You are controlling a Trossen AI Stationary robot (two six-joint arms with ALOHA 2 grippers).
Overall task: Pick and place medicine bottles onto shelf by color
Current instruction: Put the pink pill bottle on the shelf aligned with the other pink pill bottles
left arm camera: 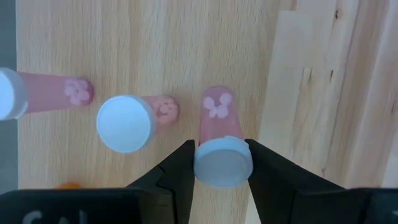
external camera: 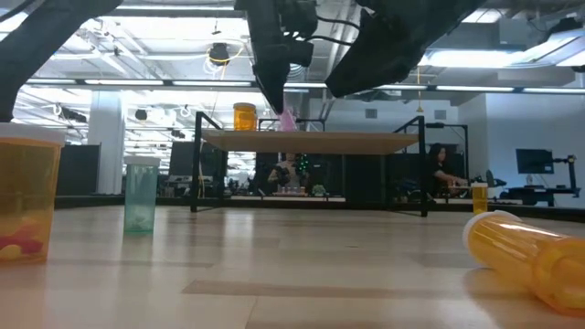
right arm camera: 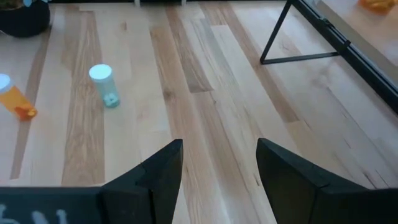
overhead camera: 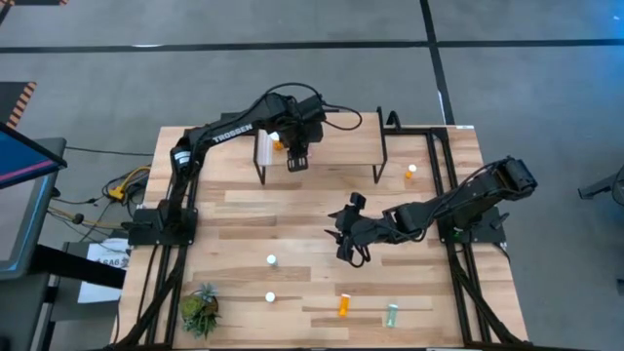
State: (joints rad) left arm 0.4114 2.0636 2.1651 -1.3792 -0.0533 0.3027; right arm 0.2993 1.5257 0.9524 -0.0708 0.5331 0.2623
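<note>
Left gripper (left arm camera: pixel 221 180) is clamped on a pink bottle (left arm camera: pixel 219 134) standing on the shelf (overhead camera: pixel 331 154), just beside two other pink bottles (left arm camera: pixel 138 118). Right gripper (right arm camera: pixel 219 171) hovers, fingers apart, over the table in front of the shelf.

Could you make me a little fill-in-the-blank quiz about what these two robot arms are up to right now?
1. The left gripper is closed on a ____ bottle over the shelf.
2. The right gripper holds ____.
3. Two more pink bottles stand on the ____.

Missing words: pink; nothing; shelf
</note>
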